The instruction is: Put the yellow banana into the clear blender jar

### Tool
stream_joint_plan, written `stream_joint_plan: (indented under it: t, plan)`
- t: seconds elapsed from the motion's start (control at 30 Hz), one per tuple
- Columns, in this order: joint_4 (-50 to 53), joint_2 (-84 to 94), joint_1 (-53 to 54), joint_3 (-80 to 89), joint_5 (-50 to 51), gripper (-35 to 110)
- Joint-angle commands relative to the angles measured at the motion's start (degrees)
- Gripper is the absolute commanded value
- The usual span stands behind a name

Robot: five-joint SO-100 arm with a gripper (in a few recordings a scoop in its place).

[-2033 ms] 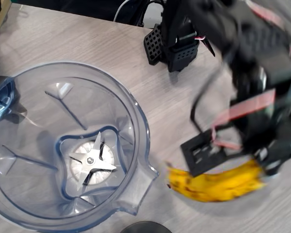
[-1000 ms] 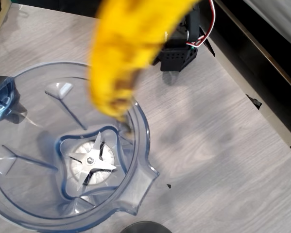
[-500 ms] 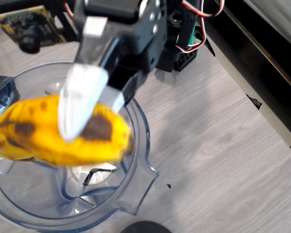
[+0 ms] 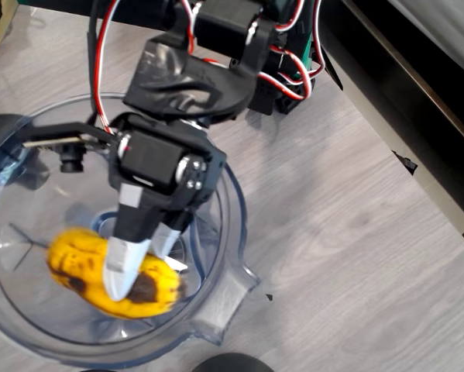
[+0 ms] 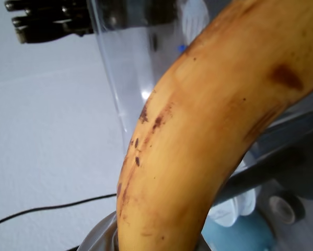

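Banana [image 4: 88, 267] down inside jar [image 4: 233, 203], lying low above the blade, clamped crosswise in pincer [image 4: 137, 267]. Close-up of peel [image 5: 198, 136] in wrist view. Mostly done; left: release, lift arm clear. Jar sitting on table [image 4: 348, 232].

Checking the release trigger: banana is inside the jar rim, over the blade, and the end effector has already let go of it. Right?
Not quite. The overhead view shows the end effector shut on the yellow banana, its white fingers on both sides of it. The rest stands: the banana is inside the rim of the clear blender jar, over the blade area.
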Motion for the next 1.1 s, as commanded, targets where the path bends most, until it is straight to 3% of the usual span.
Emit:
stream_joint_plan:
  t: [0.0,0.33,0.57,0.83,1.07]
  plan:
    - [1.1,0.8,0.1,0.2,-0.7,0]
    - [0.7,0.7,1.1,-1.9,-3.8,17]
    - [1.9,-0.5,2.4,-15.4,-4.1,17]
    - [18.6,1.1,-0.6,-37.1,-3.5,17]
    - [23.5,2.3,-0.8,-36.9,-6.0,5]
